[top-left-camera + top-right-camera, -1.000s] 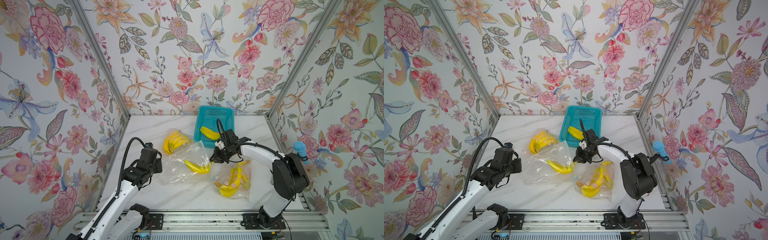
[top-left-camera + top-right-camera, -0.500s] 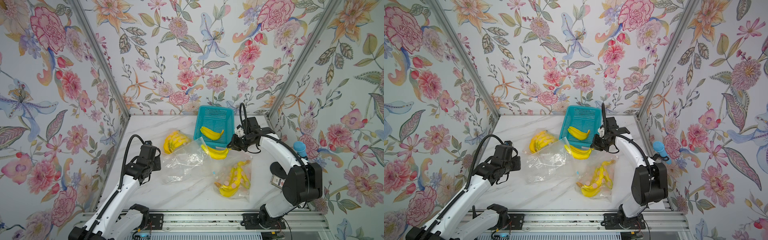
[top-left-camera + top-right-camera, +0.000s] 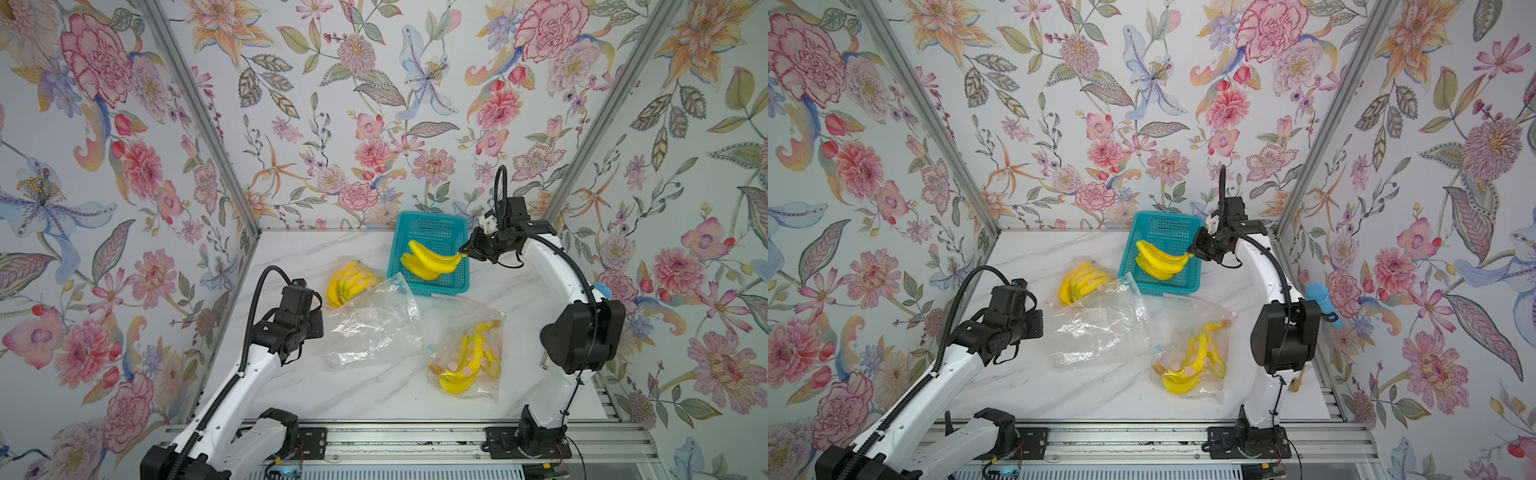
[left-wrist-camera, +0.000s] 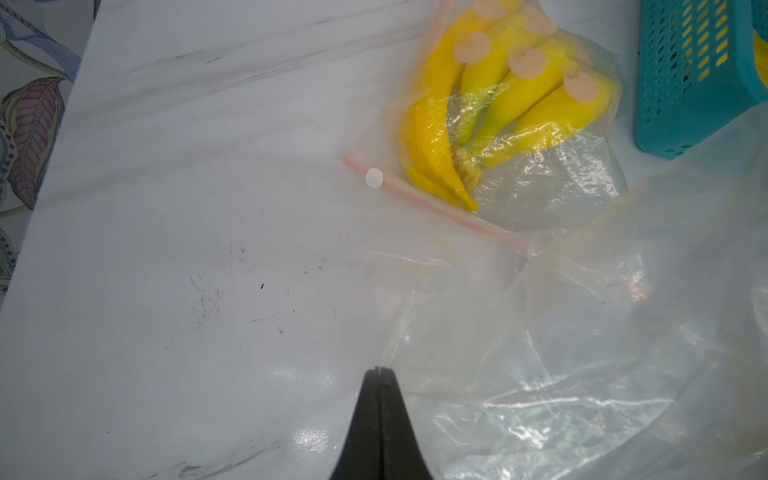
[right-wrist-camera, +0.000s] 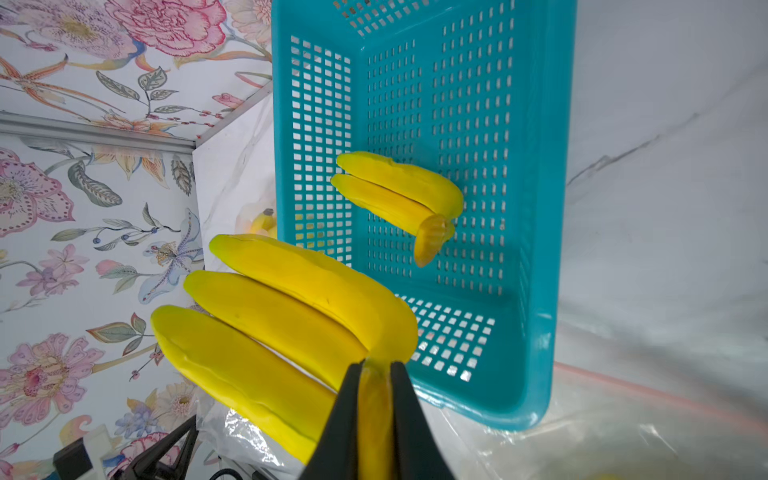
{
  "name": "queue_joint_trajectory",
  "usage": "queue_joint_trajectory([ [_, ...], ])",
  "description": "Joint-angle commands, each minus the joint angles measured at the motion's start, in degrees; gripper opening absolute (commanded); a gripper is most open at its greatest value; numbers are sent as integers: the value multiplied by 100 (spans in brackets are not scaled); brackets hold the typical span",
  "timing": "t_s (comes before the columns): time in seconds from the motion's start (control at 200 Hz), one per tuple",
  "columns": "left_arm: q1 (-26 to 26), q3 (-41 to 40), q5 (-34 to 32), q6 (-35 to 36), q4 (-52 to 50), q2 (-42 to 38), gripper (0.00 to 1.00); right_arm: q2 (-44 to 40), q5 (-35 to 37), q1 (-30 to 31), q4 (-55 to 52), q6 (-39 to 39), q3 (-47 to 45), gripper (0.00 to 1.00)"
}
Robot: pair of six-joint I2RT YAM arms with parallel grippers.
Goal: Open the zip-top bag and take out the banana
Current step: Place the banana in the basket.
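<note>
My right gripper (image 3: 465,251) (image 5: 375,365) is shut on the stem of a yellow banana bunch (image 3: 432,262) (image 3: 1160,262) (image 5: 291,316). The bunch hangs over the teal basket (image 3: 430,289) (image 5: 540,249) at the back of the table. The zip-top bag (image 3: 374,324) (image 3: 1100,328) (image 4: 540,353) lies crumpled and without a banana in the middle of the table. My left gripper (image 4: 378,370) (image 3: 321,319) is shut at the bag's left edge, with nothing visible between its jaws.
Another small banana bunch (image 5: 399,195) lies inside the basket. A sealed bag of bananas (image 3: 349,282) (image 4: 498,104) sits left of the basket, and another bagged bunch (image 3: 469,361) (image 3: 1192,361) lies front right. A blue object (image 3: 1323,303) hangs at the right wall.
The right gripper has carried the banana bunch out of the middle bag, back and to the right, over the basket. The bag has sagged flat. The left gripper has barely moved.
</note>
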Motion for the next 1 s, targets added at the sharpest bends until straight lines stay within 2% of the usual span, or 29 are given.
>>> queue_joint_trajectory([
  [0.0,73,80,464,-58,270,-78,2,805,-11,175,-87,194,746,14],
  [0.14,85,55,604,-262,300,-202,8,1550,109,349,-92,316,1530,17],
  [0.23,100,90,679,-365,199,-251,18,1762,176,454,-91,317,1692,23],
  [0.31,102,163,685,-451,80,-325,22,1836,198,519,-89,286,1706,30],
  [0.42,109,243,696,-591,-10,-431,30,1770,187,542,-88,216,1628,44],
  [0.505,109,310,718,-674,-71,-463,34,1570,202,540,-97,84,1594,49],
  [0.626,109,367,744,-700,-109,-487,47,1023,207,619,-100,-338,1569,58],
  [0.656,109,381,750,-681,-111,-496,52,843,202,674,-129,-490,1485,59],
  [0.781,118,535,790,-510,-75,-461,61,-89,-34,978,-140,-1021,598,67],
  [0.896,123,780,934,-415,36,-345,63,-826,-321,1402,-136,-1122,-567,67],
  [0.996,109,887,1117,-473,359,-395,63,-1266,-238,1890,-126,-1112,-1391,68],
])
